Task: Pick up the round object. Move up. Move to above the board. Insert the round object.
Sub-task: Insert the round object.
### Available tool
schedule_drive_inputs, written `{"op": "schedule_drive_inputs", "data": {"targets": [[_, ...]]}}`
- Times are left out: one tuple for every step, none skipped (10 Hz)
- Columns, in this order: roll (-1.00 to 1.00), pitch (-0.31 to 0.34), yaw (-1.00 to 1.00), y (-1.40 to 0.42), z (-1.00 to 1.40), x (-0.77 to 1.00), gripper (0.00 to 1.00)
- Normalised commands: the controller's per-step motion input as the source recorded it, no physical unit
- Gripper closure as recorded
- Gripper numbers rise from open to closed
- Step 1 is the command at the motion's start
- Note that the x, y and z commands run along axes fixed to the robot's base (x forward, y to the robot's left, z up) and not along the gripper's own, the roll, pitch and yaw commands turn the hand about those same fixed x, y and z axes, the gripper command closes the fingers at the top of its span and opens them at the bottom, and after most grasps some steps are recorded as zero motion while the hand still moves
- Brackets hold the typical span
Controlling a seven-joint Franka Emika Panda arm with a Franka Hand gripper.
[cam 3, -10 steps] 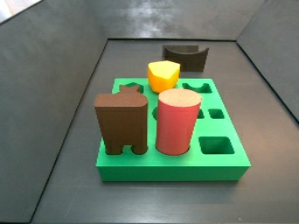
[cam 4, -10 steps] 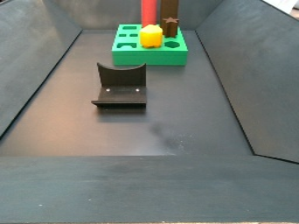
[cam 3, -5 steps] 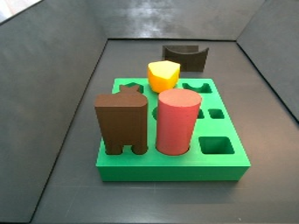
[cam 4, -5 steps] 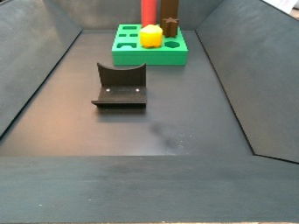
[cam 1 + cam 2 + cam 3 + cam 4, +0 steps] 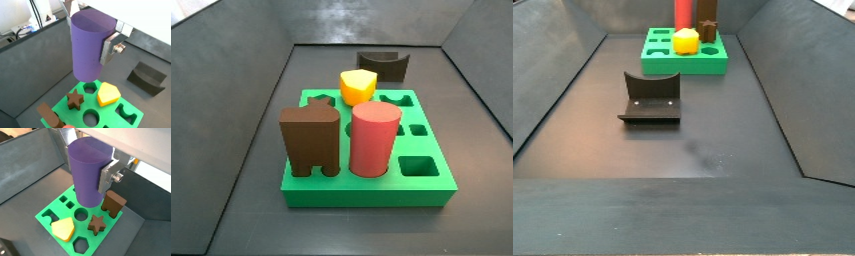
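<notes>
Your hand [image 5: 90, 47] holds the purple round object [image 5: 88, 47] tight between its silver fingers [image 5: 109, 49]; you see this in both wrist views, and it hangs upright above the green board [image 5: 117, 117]. In a side view, from left to right on the board [image 5: 432, 180] stand a brown block [image 5: 309, 141], a red cylinder [image 5: 374, 140] and, farther back, a yellow block [image 5: 357, 87]. The dark fixture [image 5: 382, 66] sits behind the board. The side views do not show your hand.
</notes>
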Motion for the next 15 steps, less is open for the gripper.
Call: {"op": "schedule_drive_inputs", "data": {"targets": [[0.14,-0.136,0.0,-0.16,-0.5,0.0,1.0],[0.14,-0.106,0.0,-0.15,-0.49,0.05,1.0],[0.12,-0.107,0.0,-0.1,-0.44,0.02,1.0],[0.12,-0.09,0.0,-0.1,-0.43,0.0,1.0],[0.11,-0.09,0.0,-0.08,-0.39,0.0,1.0],[0.11,-0.069,0.0,-0.09,-0.39,0.04,1.0],[0.09,-0.051,0.0,-0.09,-0.37,0.15,1.0],[0.08,-0.07,0.0,-0.09,-0.36,0.14,1.0],[0.08,-0.05,0.0,-0.11,-0.36,0.25,1.0],[0.09,-0.083,0.0,-0.1,-0.39,0.17,1.0],[0.1,-0.07,0.0,-0.08,-0.41,0.21,1.0],[0.12,-0.074,0.0,-0.06,-0.4,0.18,1.0],[0.12,-0.044,0.0,-0.04,-0.41,0.28,1.0],[0.13,-0.043,0.02,-0.03,-0.41,0.29,1.0],[0.14,-0.031,0.02,-0.04,-0.41,0.32,1.0]]}}
